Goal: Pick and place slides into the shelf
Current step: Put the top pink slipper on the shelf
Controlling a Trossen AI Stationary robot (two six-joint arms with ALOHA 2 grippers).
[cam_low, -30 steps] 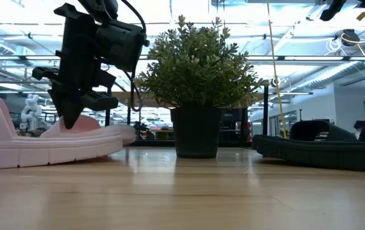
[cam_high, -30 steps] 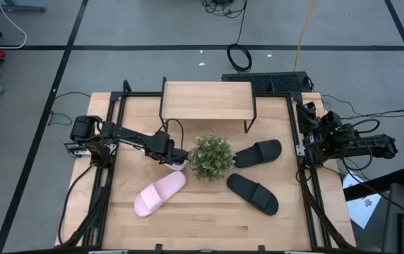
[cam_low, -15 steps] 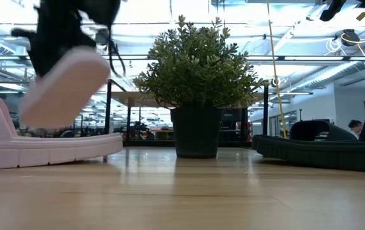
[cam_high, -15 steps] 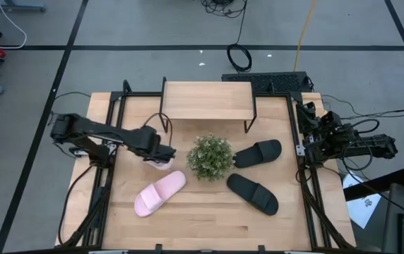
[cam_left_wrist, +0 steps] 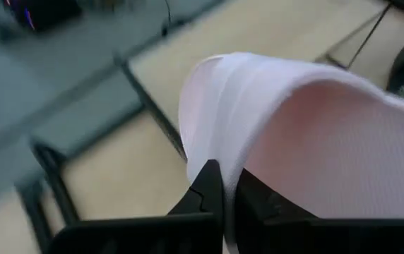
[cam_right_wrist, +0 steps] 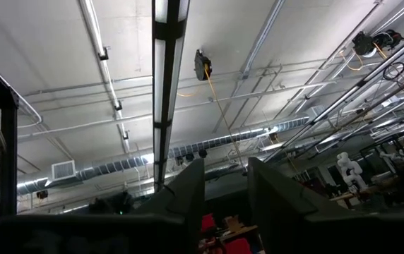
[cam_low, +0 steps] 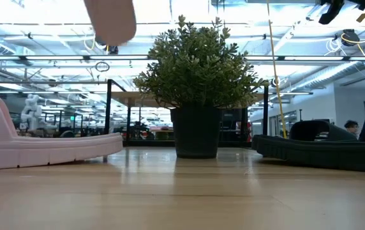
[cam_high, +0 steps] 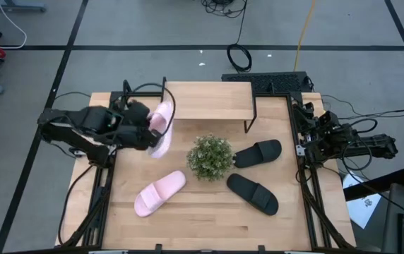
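My left gripper (cam_high: 147, 129) is shut on one pale pink slide (cam_high: 162, 125), held in the air off the shelf's (cam_high: 207, 100) left end. The slide's end shows high in the low view (cam_low: 111, 19). The second pink slide (cam_high: 159, 192) lies flat on the table, near and left of the plant. Both black slides (cam_high: 258, 152) (cam_high: 253, 192) lie on their soles right of the plant. My right gripper (cam_high: 306, 135) waits open at the table's right edge, its fingers (cam_right_wrist: 188, 194) pointing up at the ceiling. My left gripper pinches a thin pink edge of the slide (cam_left_wrist: 224, 161) between its two fingers (cam_left_wrist: 209, 190); whether that edge is strap or sole side, I cannot tell. The slide is lifted clear of the table and stands tipped on its side, reaching past the fingers toward the shelf.
A round bushy plant in a dark pot (cam_high: 210, 156) (cam_low: 198, 83) stands mid-table between the pink and black slides. The shelf's black legs (cam_high: 163, 116) stand at the far side. Black frame rails (cam_high: 110, 176) run along both table sides.
My left gripper has carried the pink slide from beside the plant up and toward the table's far-left, to the shelf's left end. The slide has left the table, risen clear and tipped onto its side. The other slides and the plant have kept still.
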